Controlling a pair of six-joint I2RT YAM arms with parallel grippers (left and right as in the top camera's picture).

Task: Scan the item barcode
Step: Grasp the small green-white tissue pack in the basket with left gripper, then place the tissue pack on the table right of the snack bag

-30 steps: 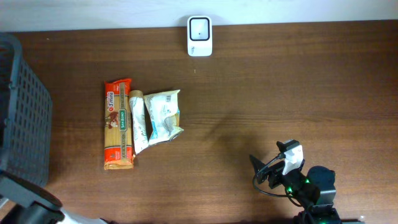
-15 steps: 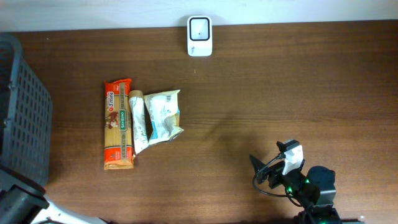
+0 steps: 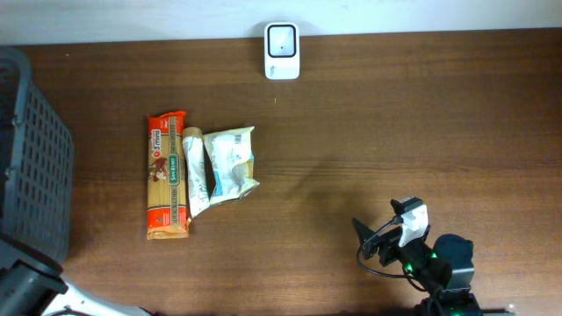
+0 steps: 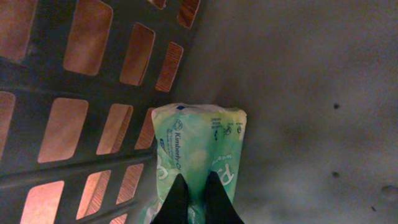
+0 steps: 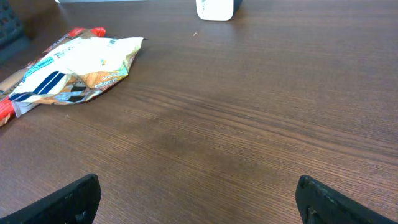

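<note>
The green packet (image 4: pixel 199 152) lies on the grey floor of the basket (image 4: pixel 93 93), its left edge against the slotted side wall. Its wrapper carries small printed text. The left gripper (image 4: pixel 196 180) has its two dark fingers drawn close together on the near end of the packet, pinching the wrapper between them, with almost no gap left.

From overhead, the basket sits at the left edge of the table (image 3: pixel 395 132), and only part of the left arm (image 3: pixel 26 294) shows at the bottom left corner, beside it.

On the tabletop lie three more goods side by side and touching: a long red pack of pasta (image 3: pixel 167 175), a slim pale packet (image 3: pixel 197 171) and a white crumpled bag (image 3: pixel 230 162). The white scanner (image 3: pixel 282 39) stands at the far edge of the table, well apart from them.

The right gripper (image 5: pixel 199 196) is low over bare wood near the bottom right of the table, its fingers spread wide and holding nothing.
</note>
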